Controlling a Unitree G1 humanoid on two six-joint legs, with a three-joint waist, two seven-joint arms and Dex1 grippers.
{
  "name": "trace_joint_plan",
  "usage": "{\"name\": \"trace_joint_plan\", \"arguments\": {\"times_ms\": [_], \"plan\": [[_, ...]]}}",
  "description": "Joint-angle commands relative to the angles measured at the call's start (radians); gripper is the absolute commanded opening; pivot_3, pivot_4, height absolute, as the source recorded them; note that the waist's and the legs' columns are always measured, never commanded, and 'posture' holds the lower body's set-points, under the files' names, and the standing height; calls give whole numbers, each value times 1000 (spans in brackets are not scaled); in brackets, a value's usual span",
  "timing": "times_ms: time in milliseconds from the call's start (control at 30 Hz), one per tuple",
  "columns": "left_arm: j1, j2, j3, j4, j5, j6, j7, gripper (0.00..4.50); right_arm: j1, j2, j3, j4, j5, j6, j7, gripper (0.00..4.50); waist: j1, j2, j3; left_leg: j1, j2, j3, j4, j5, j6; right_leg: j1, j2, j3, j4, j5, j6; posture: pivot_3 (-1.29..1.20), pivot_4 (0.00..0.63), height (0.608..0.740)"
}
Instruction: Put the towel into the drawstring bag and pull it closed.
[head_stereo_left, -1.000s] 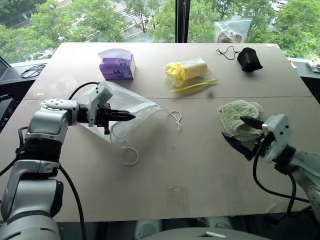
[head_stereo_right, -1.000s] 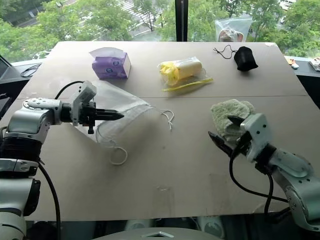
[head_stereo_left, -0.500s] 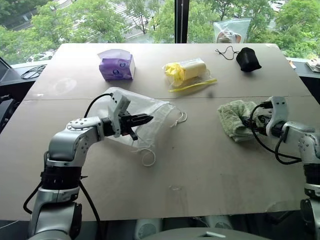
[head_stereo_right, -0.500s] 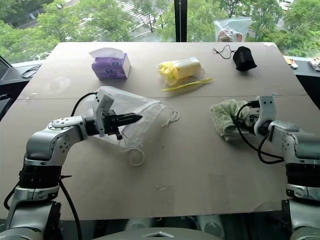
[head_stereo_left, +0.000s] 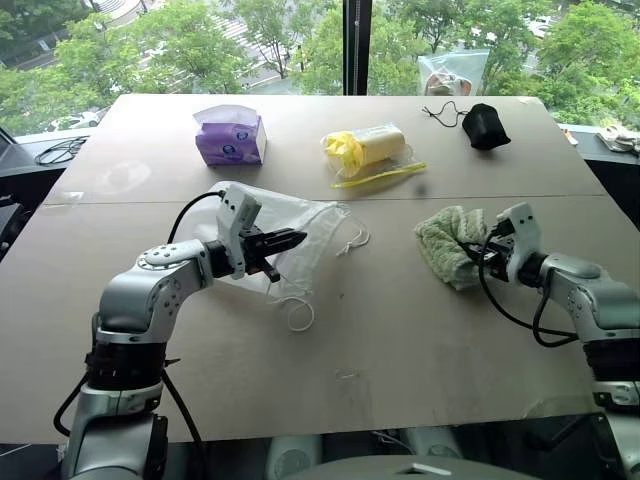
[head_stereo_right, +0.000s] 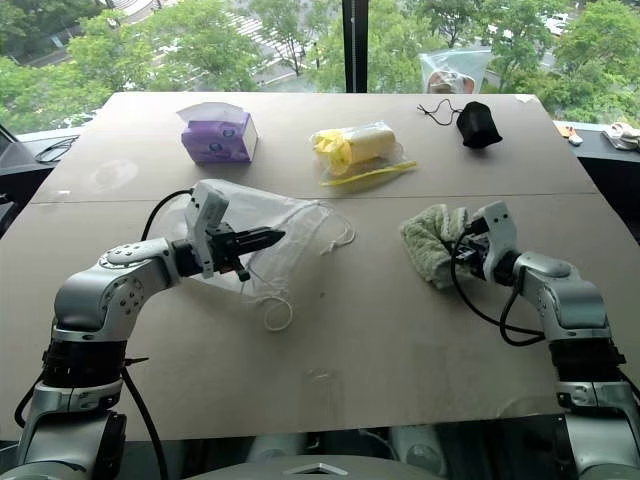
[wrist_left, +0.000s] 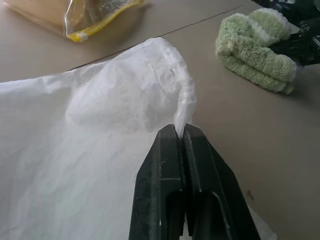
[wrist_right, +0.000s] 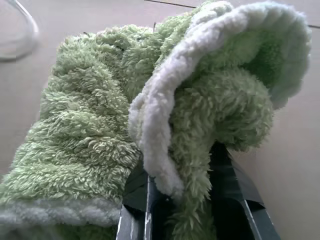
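The pale green fluffy towel (head_stereo_left: 448, 243) lies bunched on the table right of centre. My right gripper (head_stereo_left: 478, 252) is shut on its near edge; in the right wrist view a thick fold of the towel (wrist_right: 165, 125) is pinched between the black fingers (wrist_right: 235, 200). The white translucent drawstring bag (head_stereo_left: 295, 228) lies left of centre with cord loops (head_stereo_left: 298, 315) trailing toward me and to the right. My left gripper (head_stereo_left: 292, 238) is shut on the bag's mouth edge; the left wrist view shows the rim (wrist_left: 182, 102) clamped between the fingers (wrist_left: 165, 195), held slightly raised.
At the far side sit a purple tissue pack (head_stereo_left: 230, 138), a yellow plastic-wrapped bundle (head_stereo_left: 372, 148) and a small black pouch (head_stereo_left: 484, 127) with a cord. A black cable (head_stereo_left: 58, 150) lies off the table's far left corner. Bare tabletop lies between bag and towel.
My right gripper dropped forward onto the towel and shut on its edge, bunching it up. My left gripper shifted right with the bag rim, dragging the bag along.
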Motion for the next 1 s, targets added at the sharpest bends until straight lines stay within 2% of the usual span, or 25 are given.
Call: {"name": "trace_joint_plan", "arguments": {"times_ms": [33, 67, 133, 200, 333, 433, 667, 767, 833, 1000], "plan": [[-24, -15, -22, -23, -11, -1, 1, 0, -2, 44, -95, -196, 228, 83, 30, 13, 1, 8, 5, -1, 0, 1, 0, 0, 0, -1, 0, 1, 0, 0, 0, 0, 150, 740], [-26, -16, -26, -21, -12, -2, -3, 0, 2, 53, -94, -221, 250, 91, 25, 13, 4, 8, 5, -2, -1, 2, 0, 0, 0, -3, -1, 2, 1, 0, 0, 0, 150, 740], [-34, -37, -40, -31, -46, 16, -22, 0, -17, 141, -21, -260, 245, 67, -30, 13, 6, 8, 5, -3, -1, 2, 0, 0, 0, -3, -1, 2, 0, 0, 0, 0, 150, 740], [-48, -57, -39, -44, -85, 36, -35, 0, -36, 203, 64, -244, 188, 34, -65, 13, 4, 8, 5, -3, -2, 2, 0, 0, 0, -2, -2, 1, -1, 0, 0, 0, 150, 740], [-75, -69, -28, -73, -143, 77, -48, 0, -52, 250, 220, -157, 35, -60, -54, 13, 3, 8, 5, -3, -2, 1, 0, 0, 0, -3, -1, 1, 0, 0, 0, 0, 150, 740], [-80, -61, -22, -86, -169, 96, -48, 0, -64, 238, 336, -115, -66, -124, -14, 13, 4, 8, 5, -3, -4, 1, 0, 0, 0, -3, -2, 1, -1, 0, 0, 0, 150, 740], [-98, -66, 29, -77, -207, 125, 12, 0, -85, 130, 547, -44, -342, -348, 78, 13, 4, 8, 5, -4, -6, 1, 0, 0, 0, -3, -4, 1, -2, 0, 0, 0, 150, 740], [-91, -55, 31, -89, -213, 129, 14, 0, -116, 108, 582, -2, -435, -411, 65, 13, 3, 8, 5, -3, -6, 1, 0, 0, 0, -3, -3, 2, -2, 0, 0, 0, 150, 740], [-71, -35, 13, -119, -219, 138, -5, 0, -149, 131, 564, 49, -461, -394, 26, 13, 2, 8, 5, -3, -6, 0, 0, 0, 0, -3, -3, 1, -1, 0, 0, 0, 150, 740], [-1, 35, -42, -174, -209, 125, -81, 0, -210, 258, 443, 129, -357, -254, -29, 13, 2, 7, 5, -1, -5, 1, -1, 0, 0, -2, -3, 2, 0, 0, 0, 0, 150, 740]]}}
